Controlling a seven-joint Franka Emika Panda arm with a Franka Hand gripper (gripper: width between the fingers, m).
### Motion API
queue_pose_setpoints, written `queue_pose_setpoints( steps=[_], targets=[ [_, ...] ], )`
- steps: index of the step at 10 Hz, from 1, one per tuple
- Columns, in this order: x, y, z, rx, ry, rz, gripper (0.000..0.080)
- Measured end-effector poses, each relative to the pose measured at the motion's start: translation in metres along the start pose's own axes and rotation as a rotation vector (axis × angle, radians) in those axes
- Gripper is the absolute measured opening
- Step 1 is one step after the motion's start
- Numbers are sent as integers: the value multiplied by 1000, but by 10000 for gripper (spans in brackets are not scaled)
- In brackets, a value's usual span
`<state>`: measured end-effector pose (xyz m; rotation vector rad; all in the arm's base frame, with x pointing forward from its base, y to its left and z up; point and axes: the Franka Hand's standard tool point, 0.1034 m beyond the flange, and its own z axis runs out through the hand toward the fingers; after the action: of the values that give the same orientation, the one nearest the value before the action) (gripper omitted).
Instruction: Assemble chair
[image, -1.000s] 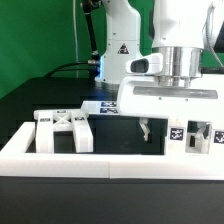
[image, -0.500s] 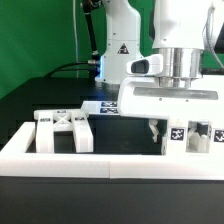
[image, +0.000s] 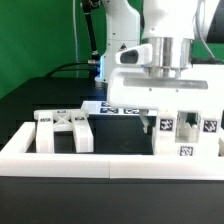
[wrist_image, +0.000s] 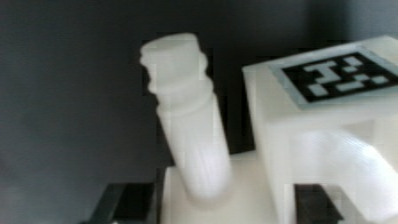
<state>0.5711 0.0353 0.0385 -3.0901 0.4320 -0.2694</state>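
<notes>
My gripper (image: 152, 122) hangs over the exterior view's right side, inside the white border wall. It is shut on a white blocky chair part (image: 186, 138) that carries black-and-white tags. In the wrist view that part (wrist_image: 329, 130) fills the space between my dark fingers (wrist_image: 134, 200), with one tag on its face. A ribbed white peg (wrist_image: 185, 100) sticks out of it away from the camera. A second chair part, the cross-braced frame (image: 63, 130), stands apart at the exterior view's left.
The long low white border wall (image: 100, 162) runs along the front and turns back at the left. The marker board (image: 115, 107) lies behind the parts. The arm's white base (image: 120, 45) and cables stand at the back.
The jaws have closed from wide open onto the tagged white part. The hand has since shifted toward the exterior view's left, and the part has moved with it.
</notes>
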Motion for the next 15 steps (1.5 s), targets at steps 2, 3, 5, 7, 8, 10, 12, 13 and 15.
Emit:
queue_pose_setpoints(
  steps=[2,3,5,7,8,10,12,13,15],
  targets=[
    [4,13,-27,20,-18,26,330],
    [6,17,-36,28,-28,38,330],
    [-2,18,-31,27,-90,41,330],
    [-4,19,-33,43,-261,49,330],
    [-6,17,-33,43,-317,59,330],
    [-11,17,-43,45,-501,44,330],
    [-5,22,-46,40,-614,45,330],
    [-10,26,-44,36,-688,50,330],
    [-12,33,-45,28,-801,52,330]
  ],
)
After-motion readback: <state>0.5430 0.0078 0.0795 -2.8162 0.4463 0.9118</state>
